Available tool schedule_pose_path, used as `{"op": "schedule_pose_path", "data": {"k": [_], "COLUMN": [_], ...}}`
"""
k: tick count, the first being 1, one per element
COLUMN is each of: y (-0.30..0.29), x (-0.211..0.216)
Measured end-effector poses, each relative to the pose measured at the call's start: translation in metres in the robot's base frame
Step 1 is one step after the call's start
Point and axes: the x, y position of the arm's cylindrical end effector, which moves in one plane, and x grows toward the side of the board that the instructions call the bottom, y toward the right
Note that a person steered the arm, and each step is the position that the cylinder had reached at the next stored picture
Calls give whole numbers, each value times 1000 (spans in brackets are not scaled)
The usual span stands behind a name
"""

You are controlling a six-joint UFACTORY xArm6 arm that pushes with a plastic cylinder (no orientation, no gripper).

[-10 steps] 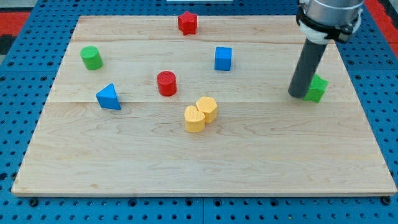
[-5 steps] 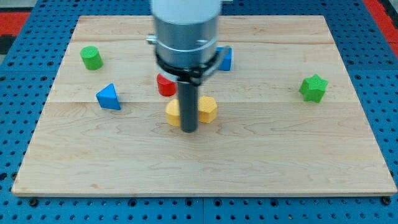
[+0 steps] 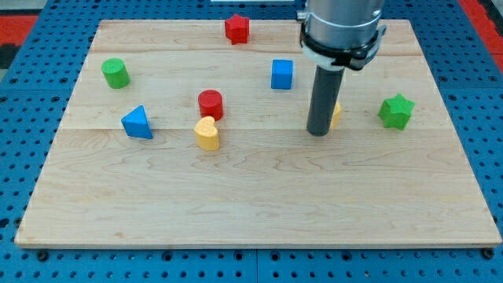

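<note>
My tip (image 3: pixel 318 132) rests on the wooden board (image 3: pixel 259 196) right of centre. It touches a yellow block (image 3: pixel 335 115), which is mostly hidden behind the rod, so its shape cannot be made out. A green star block (image 3: pixel 395 111) lies to the view's right of the tip. A blue cube (image 3: pixel 282 74) sits up and to the left of the rod. A yellow heart block (image 3: pixel 207 133) lies left of centre, just below a red cylinder (image 3: pixel 211 104).
A blue triangle block (image 3: pixel 137 123) and a green cylinder (image 3: pixel 115 73) sit at the view's left. A red star block (image 3: pixel 236 28) is near the board's top edge. Blue pegboard surrounds the board.
The rod swept from the board's centre to the right, carrying one yellow block with it. The yellow heart has shifted left, away from its former partner.
</note>
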Motion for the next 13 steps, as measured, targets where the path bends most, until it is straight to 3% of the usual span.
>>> {"op": "schedule_pose_path", "data": {"k": [1, 2, 4, 6, 8, 11, 13], "y": [11, -35, 46, 27, 71, 56, 12], "x": [-31, -35, -56, -77, -76, -88, -92]}}
